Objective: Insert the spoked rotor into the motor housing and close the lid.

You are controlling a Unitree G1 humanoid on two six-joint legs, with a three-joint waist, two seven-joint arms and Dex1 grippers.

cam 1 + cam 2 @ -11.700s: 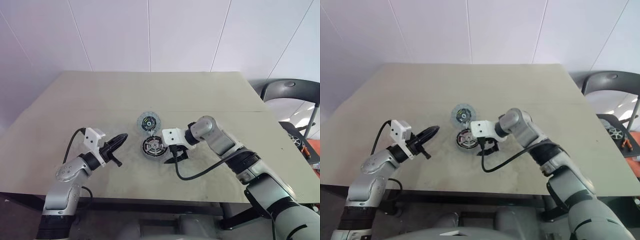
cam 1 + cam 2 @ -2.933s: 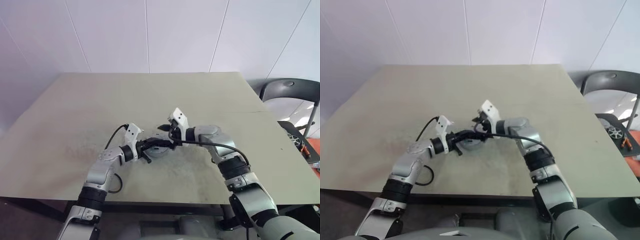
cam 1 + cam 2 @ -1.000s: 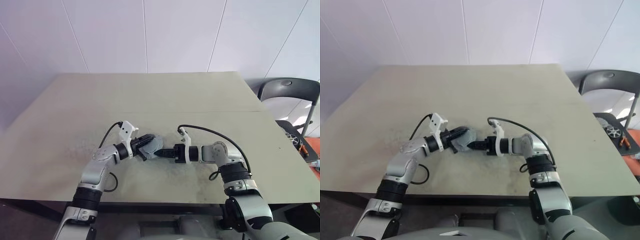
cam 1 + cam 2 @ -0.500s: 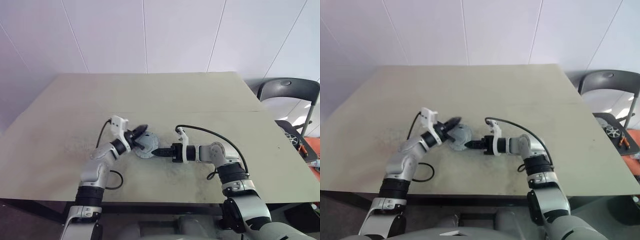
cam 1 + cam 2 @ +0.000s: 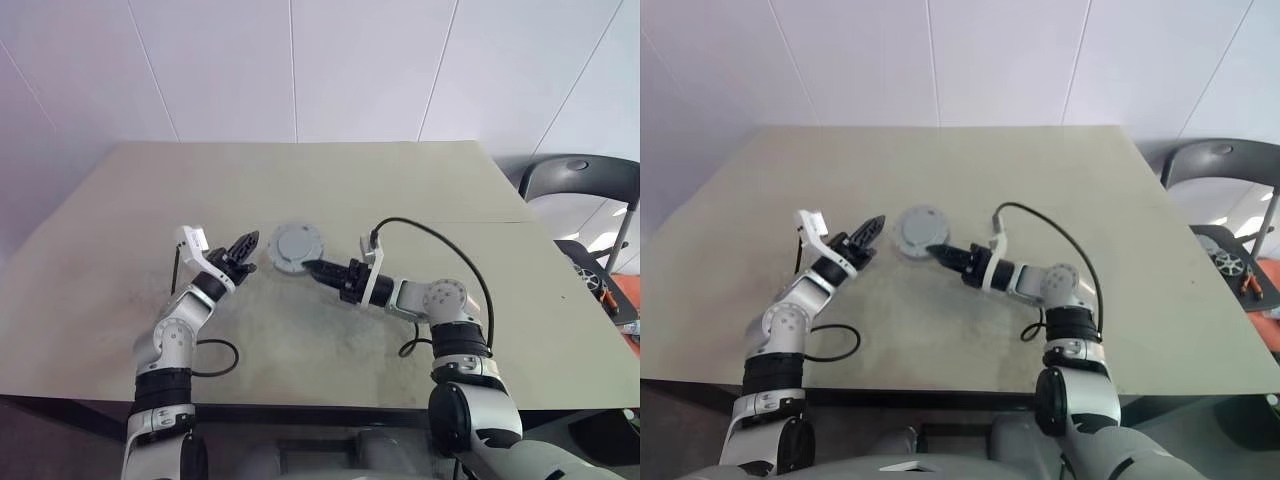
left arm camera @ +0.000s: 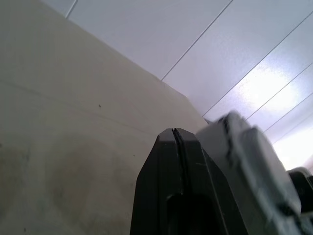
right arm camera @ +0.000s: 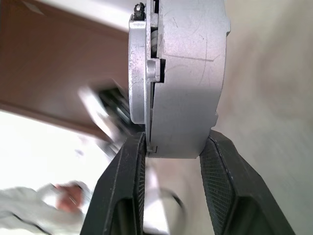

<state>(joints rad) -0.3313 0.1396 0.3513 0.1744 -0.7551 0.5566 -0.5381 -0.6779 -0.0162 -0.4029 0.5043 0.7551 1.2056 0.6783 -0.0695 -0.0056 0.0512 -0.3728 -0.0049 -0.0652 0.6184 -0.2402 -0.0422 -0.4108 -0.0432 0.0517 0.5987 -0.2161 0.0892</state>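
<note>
Right gripper (image 5: 312, 268) pinches the closed motor housing (image 5: 292, 247) by its rim, lid (image 7: 138, 73) seated, holding it above the bench (image 5: 400, 180), likely to show or check the seam. Left gripper (image 5: 247, 242), fingers pressed together and empty, hangs just beside it.

You can't see the rotor: the housing (image 5: 294, 247) is closed by the lid (image 7: 139, 73), so the inside is hidden. In the right wrist view the housing's top runs off at 12 o'clock, and the shapes at 8 o'clock blur beyond telling. In the left wrist view the housing (image 6: 249, 161) is blurred.
</note>
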